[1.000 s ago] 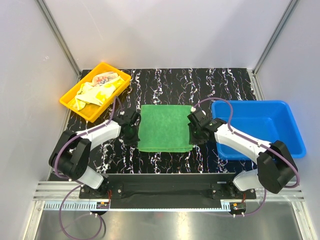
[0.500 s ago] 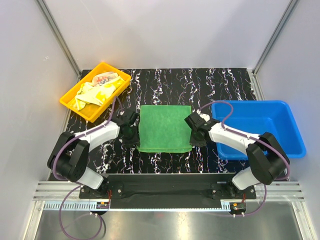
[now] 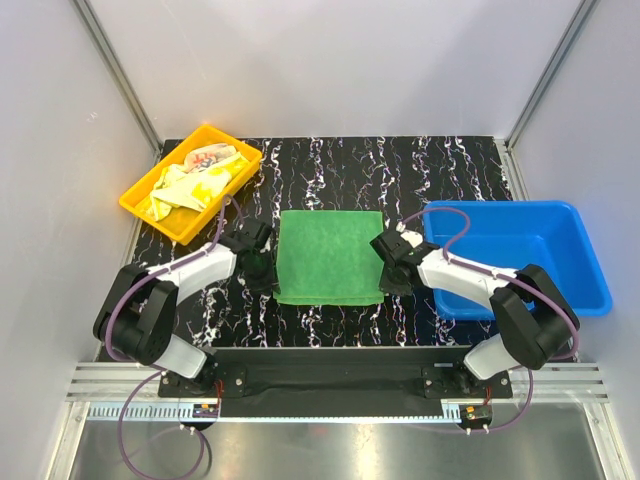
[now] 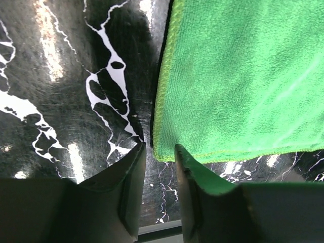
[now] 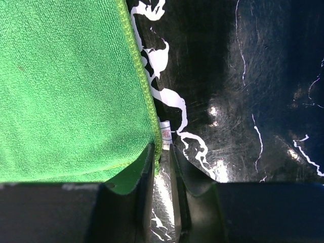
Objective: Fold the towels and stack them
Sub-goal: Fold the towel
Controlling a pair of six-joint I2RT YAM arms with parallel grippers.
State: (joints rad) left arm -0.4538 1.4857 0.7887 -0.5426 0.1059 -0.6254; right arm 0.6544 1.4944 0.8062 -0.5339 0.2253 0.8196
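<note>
Since a second ago the right arm point(image 3: 480, 283) has tucked its elbow in, forearm low beside the blue bin point(image 3: 560, 225). We see the green towel point(image 3: 330, 255) flat on the worktop point(image 3: 430, 170), both arms reaching low to its near corners. At the left corner the left end effector point(image 3: 258, 268) straddles the edge, fingers narrowly spread. At the right hem the right end effector point(image 3: 390, 277) has its fingers almost together; we cannot tell whether it grips.

bright even light, tabletop point(image 5: 223, 172) glare
</note>
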